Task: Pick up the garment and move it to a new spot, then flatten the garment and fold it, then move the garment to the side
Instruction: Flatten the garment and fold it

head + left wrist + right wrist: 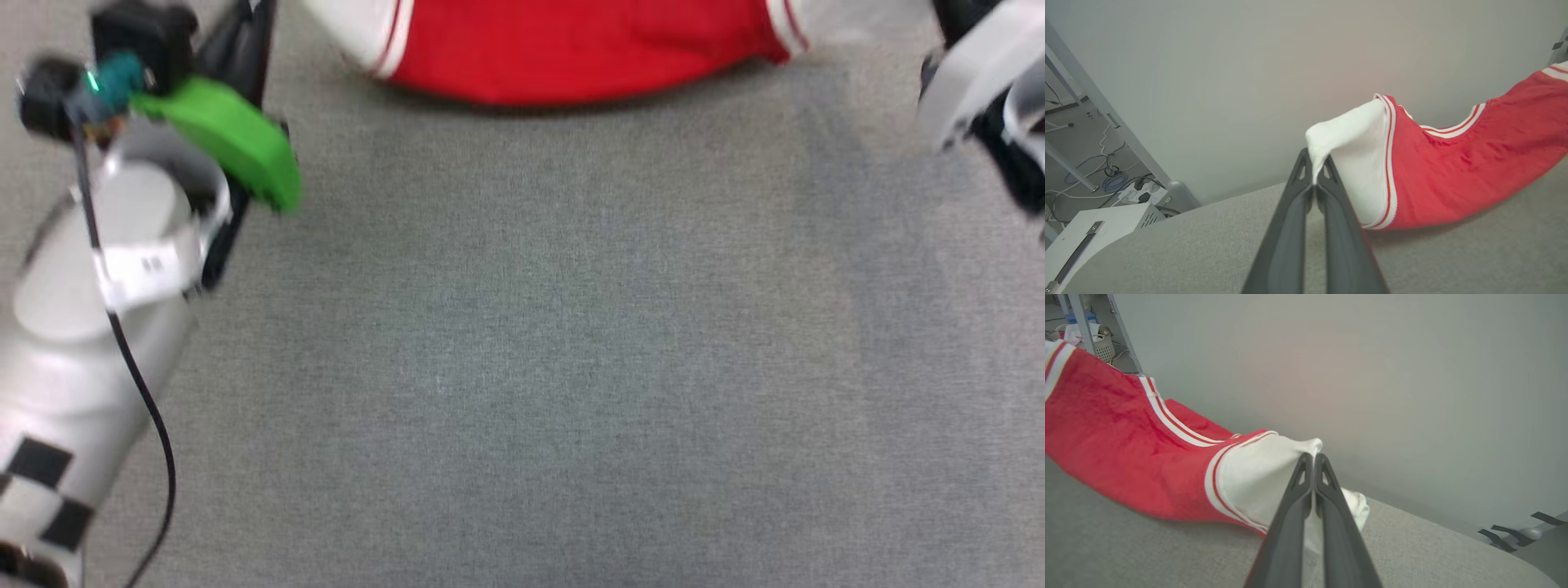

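The moving step is in hand: the left end effector (1313, 175) and right end effector (1313, 461) each pinch shut on a white sleeve (1355, 163), with the garment (571, 49) slung between them and sagging onto the far table (522, 367). Next (my guess): lower it evenly, kept taut.

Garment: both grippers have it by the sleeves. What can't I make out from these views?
- Head view: the garment is cut off above by the top edge, and the picture is blurred.
- Left wrist view: how much sleeve the left gripper pinches, hidden between its shut jaws.
- Right wrist view: the same for the right gripper.
- Wrist views: the garment's far face, hidden by its own cloth.
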Available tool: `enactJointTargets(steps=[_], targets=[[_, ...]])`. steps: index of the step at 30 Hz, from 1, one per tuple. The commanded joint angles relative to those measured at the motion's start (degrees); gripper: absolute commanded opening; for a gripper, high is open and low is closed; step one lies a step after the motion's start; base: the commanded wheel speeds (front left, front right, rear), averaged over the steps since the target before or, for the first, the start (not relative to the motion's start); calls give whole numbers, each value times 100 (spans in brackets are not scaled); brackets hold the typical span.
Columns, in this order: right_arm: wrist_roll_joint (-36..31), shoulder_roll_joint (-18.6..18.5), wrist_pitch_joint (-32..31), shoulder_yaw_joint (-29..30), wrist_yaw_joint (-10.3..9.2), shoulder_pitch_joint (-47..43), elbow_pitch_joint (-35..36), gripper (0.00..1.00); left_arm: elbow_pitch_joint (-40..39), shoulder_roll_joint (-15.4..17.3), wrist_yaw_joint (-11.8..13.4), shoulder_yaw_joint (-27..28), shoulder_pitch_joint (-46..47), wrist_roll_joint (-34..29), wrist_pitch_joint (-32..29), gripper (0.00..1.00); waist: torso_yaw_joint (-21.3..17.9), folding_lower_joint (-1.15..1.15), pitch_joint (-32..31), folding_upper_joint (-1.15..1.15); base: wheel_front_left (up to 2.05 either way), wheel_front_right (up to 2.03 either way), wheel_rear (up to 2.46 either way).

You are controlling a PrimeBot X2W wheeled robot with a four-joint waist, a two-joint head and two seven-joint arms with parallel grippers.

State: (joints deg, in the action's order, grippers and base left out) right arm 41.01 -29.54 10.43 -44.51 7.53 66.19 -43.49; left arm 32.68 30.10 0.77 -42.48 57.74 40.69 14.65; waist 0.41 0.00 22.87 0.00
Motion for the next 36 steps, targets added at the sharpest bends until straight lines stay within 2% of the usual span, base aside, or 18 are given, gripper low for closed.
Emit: enactJointTargets(steps=[1,7,17,23,26,36], targets=[[75,-68,36,-86,-4,-232,80,0,-52,6,47,31,-261,-19,34,0,-25,0,-507,0,0,0,0],[323,-266,2,-527,-4,-1408,402,0,-194,-5,137,140,-1601,129,34,0,-110,0,-1004,0,0,0,0],[698,-539,91,-672,-4,-3126,710,0,-315,83,387,285,-3405,235,35,0,-162,0,-1761,0,0,0,0],[712,-674,183,-497,-4,-4049,833,0,-521,163,586,496,-4297,438,35,0,-171,0,-2162,0,0,0,0],[763,-717,237,-231,-4,-4583,919,0,-714,186,701,541,-4770,518,35,0,-145,0,-2304,0,0,0,0],[536,-841,54,487,-4,-6172,1479,0,-1099,163,1095,667,-5775,580,35,0,-61,0,-2443,0,0,0,0]])
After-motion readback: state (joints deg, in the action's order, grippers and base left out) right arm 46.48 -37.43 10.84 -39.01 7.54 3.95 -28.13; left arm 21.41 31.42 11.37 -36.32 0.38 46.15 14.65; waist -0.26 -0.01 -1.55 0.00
